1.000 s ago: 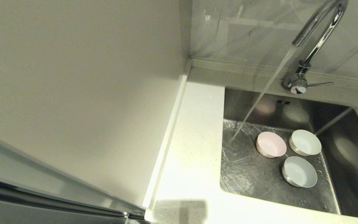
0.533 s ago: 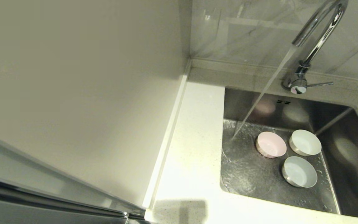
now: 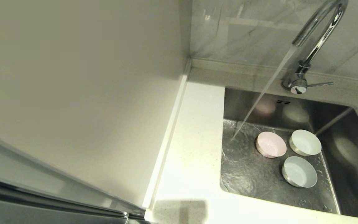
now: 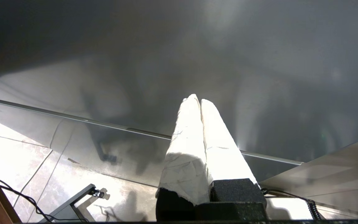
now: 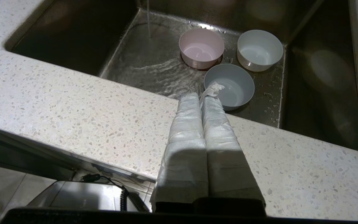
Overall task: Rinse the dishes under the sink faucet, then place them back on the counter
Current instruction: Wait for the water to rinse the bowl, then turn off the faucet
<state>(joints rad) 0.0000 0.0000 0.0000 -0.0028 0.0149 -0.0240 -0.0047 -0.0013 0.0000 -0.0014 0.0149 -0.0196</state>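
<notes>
The right claw (image 5: 201, 99) hovers with its fingers pressed together, holding nothing, over the front edge of the table (image 5: 73, 102); the left claw (image 4: 197, 100) is parked low beside the cabinet, fingers likewise together. Just beyond the right claw's tips, inside the sink (image 3: 337, 149), lies the bluish bowl (image 5: 229, 83); beyond it sit the pink bowl (image 5: 201, 48) and the white bowl (image 5: 259, 49), all upright. Water from the faucet (image 3: 318, 34) lands past the pink bowl, on its far side from the white one, touching no dish. Recommended procedure: spread the fingers, descend onto the nearest bowl's rim, pinch one wall firmly, then carry it under the stream. Wet rims may slip.
</notes>
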